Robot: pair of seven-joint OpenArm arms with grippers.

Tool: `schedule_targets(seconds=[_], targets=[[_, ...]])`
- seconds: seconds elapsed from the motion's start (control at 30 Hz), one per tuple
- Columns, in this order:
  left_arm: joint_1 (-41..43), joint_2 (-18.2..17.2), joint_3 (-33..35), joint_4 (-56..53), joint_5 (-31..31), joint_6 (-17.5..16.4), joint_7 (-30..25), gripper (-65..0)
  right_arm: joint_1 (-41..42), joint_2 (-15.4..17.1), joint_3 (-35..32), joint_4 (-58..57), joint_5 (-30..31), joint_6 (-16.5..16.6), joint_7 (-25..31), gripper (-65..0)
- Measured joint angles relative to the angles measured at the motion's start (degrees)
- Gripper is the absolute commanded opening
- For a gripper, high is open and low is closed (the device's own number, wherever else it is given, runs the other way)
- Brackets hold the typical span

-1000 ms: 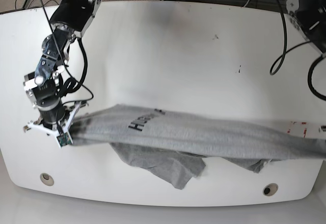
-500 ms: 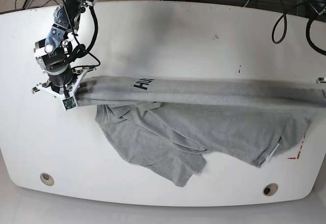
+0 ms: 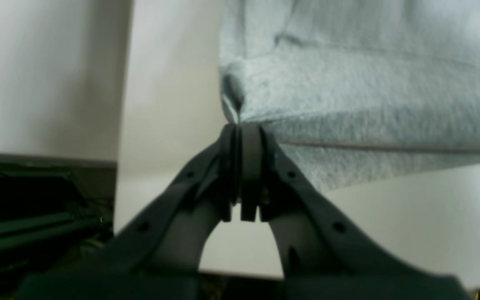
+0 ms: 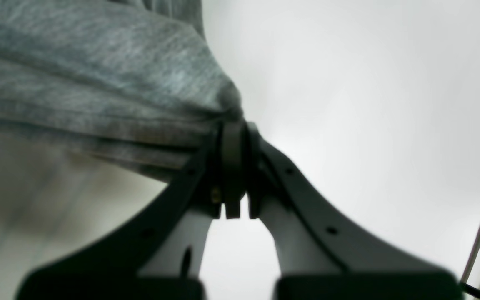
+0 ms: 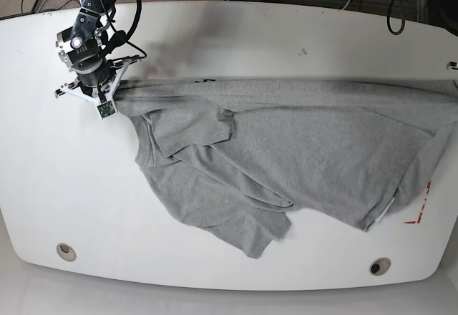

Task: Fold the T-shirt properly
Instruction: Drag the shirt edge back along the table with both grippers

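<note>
The grey T-shirt (image 5: 300, 150) hangs stretched across the white table, its far edge pulled taut from left to right and its lower part lying wrinkled on the tabletop. In the base view my right gripper (image 5: 109, 99) is at the far left, shut on the shirt's left corner. Its wrist view shows bunched grey cloth (image 4: 98, 83) pinched in the right gripper (image 4: 235, 127). My left gripper (image 3: 240, 127) is shut on a folded edge of the T-shirt (image 3: 369, 96). That gripper lies beyond the right border of the base view. No lettering shows.
The white table (image 5: 250, 36) has two round holes near its front edge (image 5: 66, 250) (image 5: 379, 266). Red marks (image 5: 422, 211) sit on the table at the right. Black cables (image 5: 401, 7) lie past the far edge.
Both grippers have moved toward the table's far edge with the shirt's taut edge. The cloth has spread wider over the table, and the black lettering has gone out of sight.
</note>
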Motion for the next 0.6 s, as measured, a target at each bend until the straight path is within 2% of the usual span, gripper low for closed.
schedule_targets(seconds=[0.37, 0.6], targets=[[7.61, 0.07, 0.02, -0.07, 0.24, -1.05, -0.09, -65.0, -4.52, 0.02, 0.00, 0.00, -0.33, 0.00, -0.02, -64.4], [9.03, 1.25, 0.20, -0.11, -0.07, -1.05, -0.44, -65.0, -4.63, 1.77, 2.45, 0.00, 0.50, 0.42, 0.44, -64.4]])
